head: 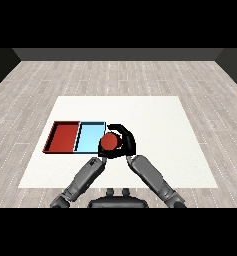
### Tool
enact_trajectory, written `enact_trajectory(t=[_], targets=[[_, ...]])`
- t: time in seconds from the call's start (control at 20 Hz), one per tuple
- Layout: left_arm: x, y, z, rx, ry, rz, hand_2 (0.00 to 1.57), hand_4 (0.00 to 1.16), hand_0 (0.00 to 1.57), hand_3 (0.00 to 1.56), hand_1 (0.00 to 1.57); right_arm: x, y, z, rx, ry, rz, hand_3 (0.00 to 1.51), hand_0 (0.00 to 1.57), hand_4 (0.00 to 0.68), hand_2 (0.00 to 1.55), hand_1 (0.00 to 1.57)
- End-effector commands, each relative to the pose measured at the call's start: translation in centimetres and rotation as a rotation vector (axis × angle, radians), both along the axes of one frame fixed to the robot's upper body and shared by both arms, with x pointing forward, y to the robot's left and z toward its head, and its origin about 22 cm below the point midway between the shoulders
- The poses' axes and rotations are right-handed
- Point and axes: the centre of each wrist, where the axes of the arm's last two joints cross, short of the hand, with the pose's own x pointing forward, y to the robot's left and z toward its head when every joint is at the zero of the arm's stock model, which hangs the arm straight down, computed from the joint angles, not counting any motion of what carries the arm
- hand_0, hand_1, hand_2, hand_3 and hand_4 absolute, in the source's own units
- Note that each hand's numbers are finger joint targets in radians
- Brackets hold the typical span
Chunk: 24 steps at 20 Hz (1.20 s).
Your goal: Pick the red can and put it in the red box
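The right hand (125, 141) is curled round the red can (109, 142), which sits at the right edge of the light blue tray (88, 136); whether the can is lifted or resting cannot be determined. The left hand (103, 151) is mostly hidden, and its state is not discernible. Both that tray and the red tray (65, 136) beyond its left side appear empty, so releasing early would likely place the can in the wrong one.

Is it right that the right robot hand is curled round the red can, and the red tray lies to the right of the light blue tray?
Not quite. In the head view, the red tray lies left of the light blue tray. The right robot hand is curled round the red can.
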Motion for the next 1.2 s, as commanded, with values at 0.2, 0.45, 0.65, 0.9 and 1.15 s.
enact_trajectory(t=[0.2, 0.45, 0.65, 0.9, 1.15], targets=[[-0.2, 0.8, 0.1, 0.001, -0.043, 0.019, 1.57, 1.14, 1.57, 1.50, 1.57, -0.3, 0.7, 0.0, -0.053, 0.044, 0.012, 0.00, 0.00, 0.000, 0.00, 0.00], [1.3, -1.1, 2.2, 0.009, -0.049, 0.016, 1.57, 1.14, 1.57, 1.50, 1.57, 0.9, -0.2, 0.0, -0.049, 0.074, -0.028, 0.00, 0.00, 0.000, 0.00, 0.00], [-1.0, -0.7, -0.5, 0.043, -0.049, 0.042, 1.57, 1.13, 1.57, 1.48, 1.57, -0.5, -3.5, -0.9, -0.011, 0.045, -0.050, 0.00, 0.00, 0.000, 0.00, 0.00], [-0.4, 0.8, 1.2, 0.025, -0.037, 0.083, 1.57, 1.13, 1.57, 1.47, 1.57, -1.1, -3.8, 0.7, 0.031, 0.065, -0.033, 0.00, 0.00, 0.000, 0.00, 0.00], [0.8, 1.9, 1.4, 0.037, -0.052, 0.095, 1.56, 1.13, 1.57, 1.47, 1.57, -3.7, -5.4, -0.3, 0.047, 0.028, -0.055, 0.00, 0.00, 0.000, 0.00, 0.00]])
